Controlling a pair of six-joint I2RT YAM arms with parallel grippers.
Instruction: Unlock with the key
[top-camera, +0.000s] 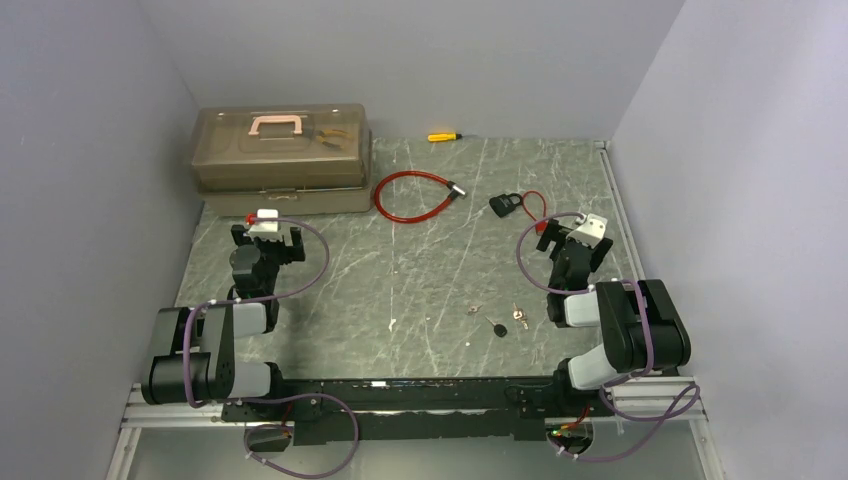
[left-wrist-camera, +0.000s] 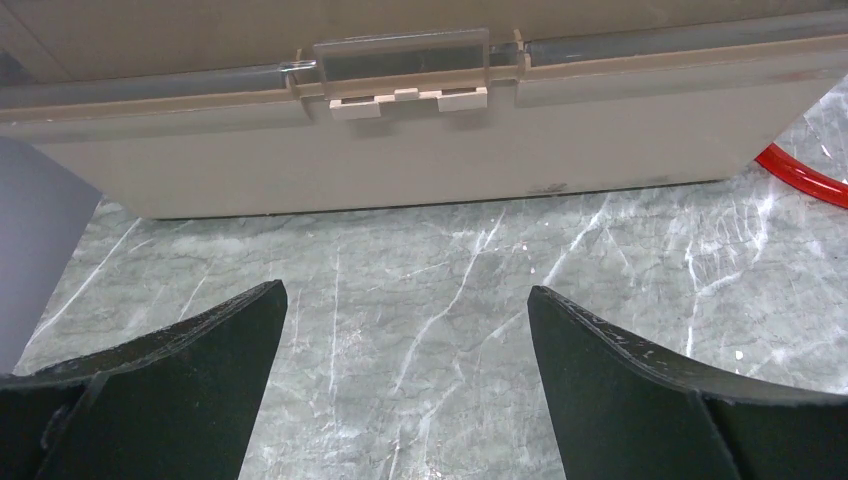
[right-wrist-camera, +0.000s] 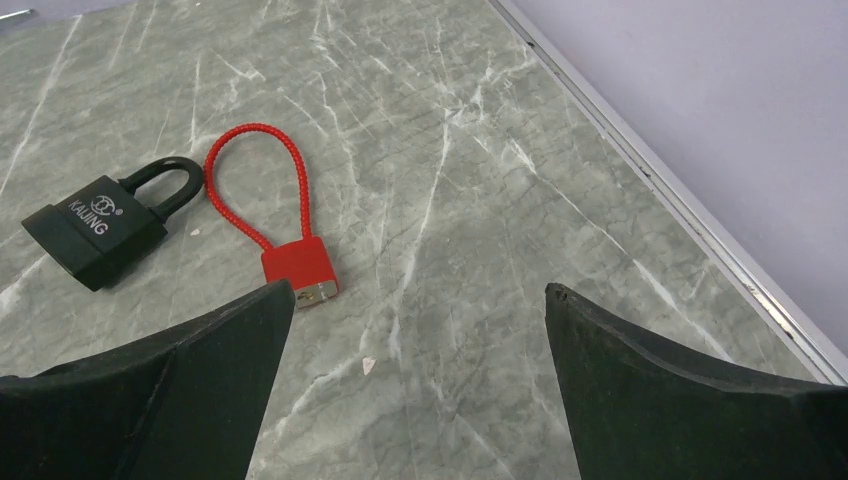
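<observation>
Left gripper (left-wrist-camera: 406, 289) and right gripper (right-wrist-camera: 418, 288) both stand spread wide, holding nothing.
From my station I see the small metal keys (top-camera: 497, 325), one with a dark head, lying loose on the grey-green marble tabletop (top-camera: 420, 280) between the two arms, nearer the right one and well apart from both grippers. My right gripper hangs above the small red padlock with a braided red cable shackle (right-wrist-camera: 300, 266), which sits just ahead of its left finger. The black block padlock (right-wrist-camera: 95, 230) lies beside it. My left gripper faces the front wall of the tan plastic toolbox (left-wrist-camera: 400, 160). A red coiled cable lock (top-camera: 410, 195) lies just right of that box, and a yellow screwdriver (top-camera: 445, 136) lies at the far edge.
</observation>
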